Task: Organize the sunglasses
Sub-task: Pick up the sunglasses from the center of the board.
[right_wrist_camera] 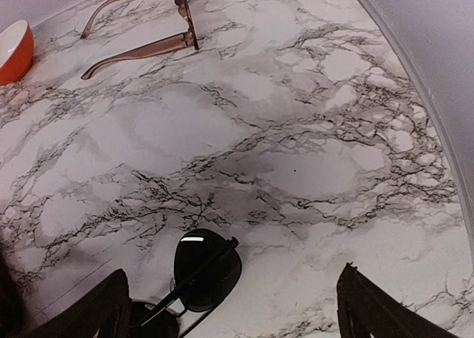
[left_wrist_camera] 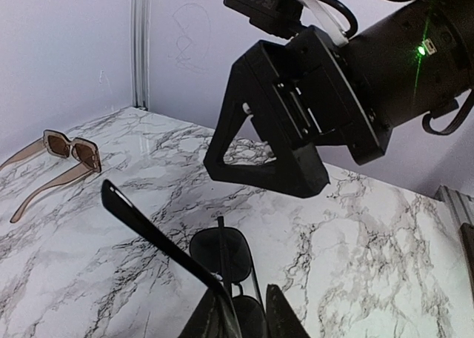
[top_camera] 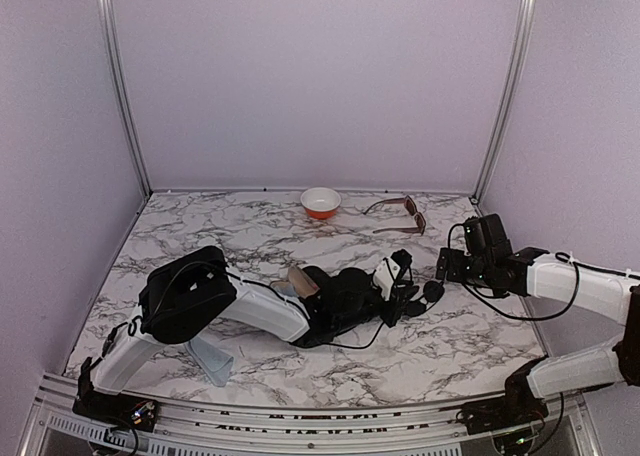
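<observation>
My left gripper (top_camera: pixel 406 296) reaches across the table's middle and is shut on the small black sunglasses (top_camera: pixel 432 292). In the left wrist view its fingers (left_wrist_camera: pixel 215 316) pinch the frame near one round lens; the black sunglasses (left_wrist_camera: pixel 222 253) have one thin arm sticking out to the upper left. My right gripper (top_camera: pixel 444 267) hovers just right of and above them, open and empty. In the right wrist view the right gripper (right_wrist_camera: pixel 237 316) has wide-apart fingers, with the black sunglasses (right_wrist_camera: pixel 206 270) by its left finger. The brown sunglasses (top_camera: pixel 401 214) lie unfolded at the back right, also shown in the right wrist view (right_wrist_camera: pixel 148 23).
An orange bowl (top_camera: pixel 320 202) stands at the back centre. An oblong black case (top_camera: pixel 345 294) and a tan case (top_camera: pixel 298 280) lie under the left forearm. A pale grey piece (top_camera: pixel 210 362) lies near the front left. The cage walls close in the table's sides.
</observation>
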